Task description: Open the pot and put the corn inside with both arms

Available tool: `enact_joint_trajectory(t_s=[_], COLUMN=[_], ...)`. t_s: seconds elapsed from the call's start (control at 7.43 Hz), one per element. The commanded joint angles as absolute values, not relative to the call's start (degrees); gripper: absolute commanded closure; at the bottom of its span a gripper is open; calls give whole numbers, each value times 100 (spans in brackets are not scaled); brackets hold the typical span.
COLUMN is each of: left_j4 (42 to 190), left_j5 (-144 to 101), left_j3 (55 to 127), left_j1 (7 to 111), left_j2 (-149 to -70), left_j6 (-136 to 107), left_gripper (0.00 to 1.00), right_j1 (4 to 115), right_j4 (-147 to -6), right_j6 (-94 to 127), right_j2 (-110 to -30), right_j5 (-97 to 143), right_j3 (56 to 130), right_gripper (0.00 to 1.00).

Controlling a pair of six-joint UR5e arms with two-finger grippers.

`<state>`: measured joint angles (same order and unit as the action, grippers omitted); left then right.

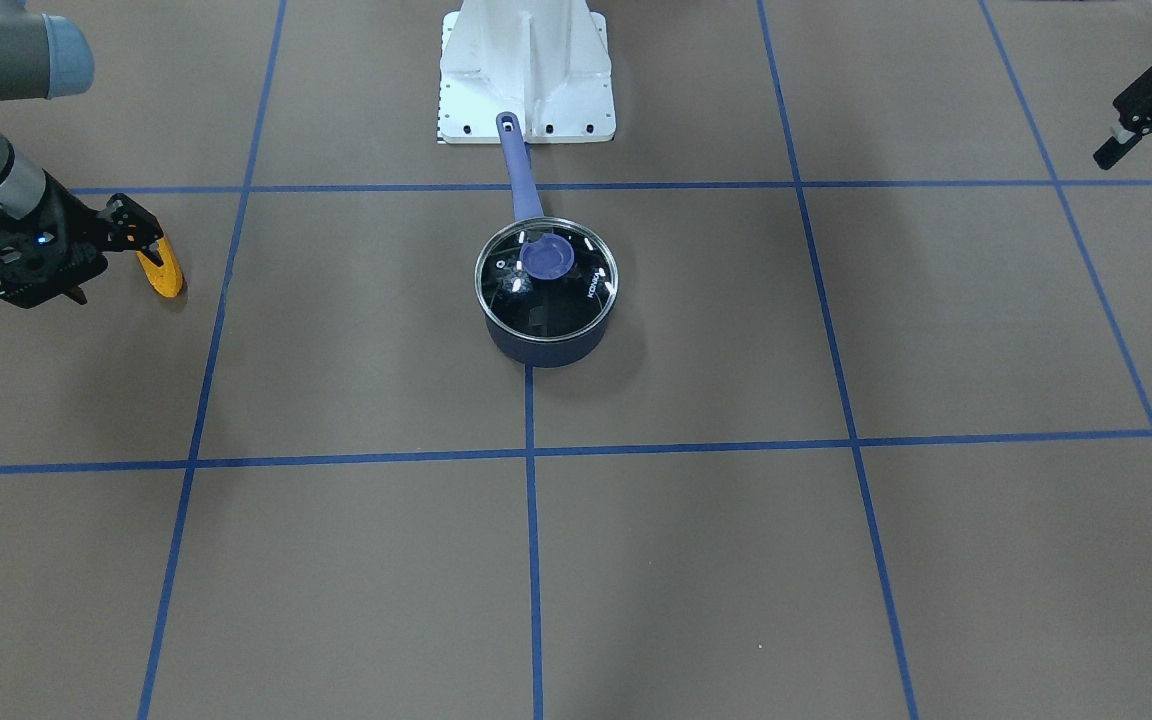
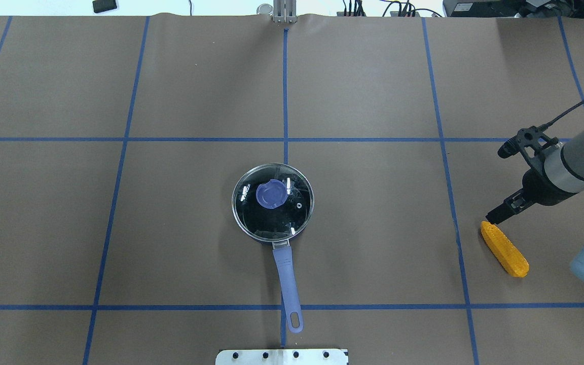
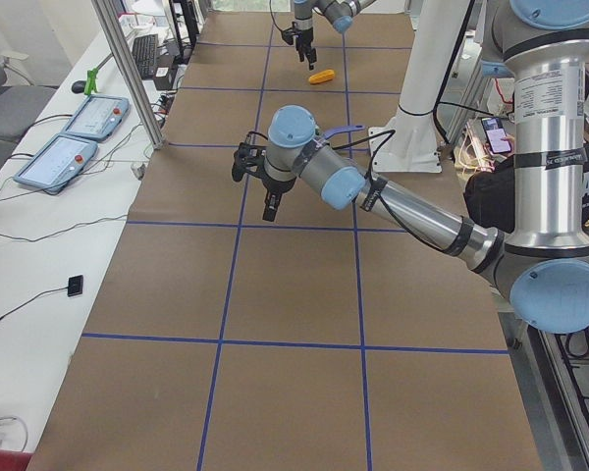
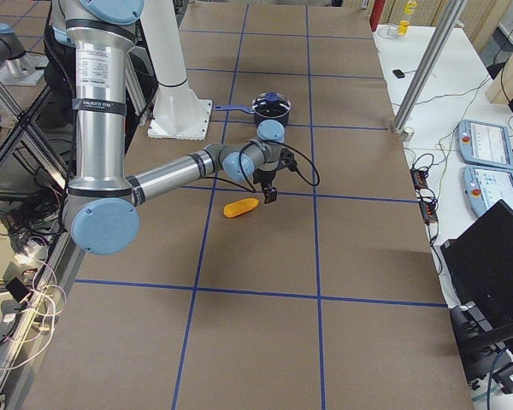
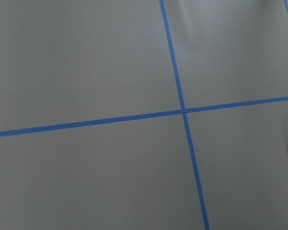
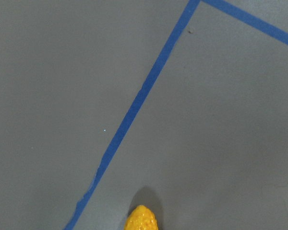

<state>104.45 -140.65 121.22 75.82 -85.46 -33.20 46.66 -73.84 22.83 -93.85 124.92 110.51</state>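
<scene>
Early stage: lid on pot at table centre; corn lies flat well off to robot's R. R gripper hangs tilted just by one end of the cob, apparently empty; jaw gap can't tell. L gripper hovers far L, fingers apart, empty. Next, prob.: R lowers onto the cob's middle, L goes for knob.

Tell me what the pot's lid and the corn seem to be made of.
Lid: clear glass, likely; glossy, it shows glare streaks and the dark inside through it, with a metal-looking rim and matte blue plastic-like knob. Corn: probably molded plastic or rubber; uniform orange-yellow, bumpy, faintly shiny.
</scene>
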Motion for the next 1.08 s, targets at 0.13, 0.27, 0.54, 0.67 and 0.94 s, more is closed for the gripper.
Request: enact_joint_trajectory(t_s=[0.13, 0.27, 0.54, 0.67, 0.94], left_j4=[10424, 10424, 10424, 10424, 10424], left_j5=[-13887, -13887, -13887, -13887, -13887], left_j3=[12155, 12155, 12155, 12155, 12155], left_j1=[7120, 7119, 7119, 7119, 7119], left_j2=[-8955, -8991, -9000, -9000, -8991], left_j6=[-4094, -4157, -4157, -4157, -4157], left_gripper=[3, 3, 3, 3, 3], right_j1=[4132, 4035, 3868, 3867, 3867], right_j4=[-7154, -6954, -6741, -6741, -6750], right_j6=[2531, 2540, 2540, 2540, 2540], right_j2=[-9693, -9825, -10010, -10019, -10011], right_j5=[12085, 12076, 12076, 12076, 12067], right_j3=[11048, 11039, 11004, 10995, 10969], right_gripper=[2, 2, 7, 14, 30])
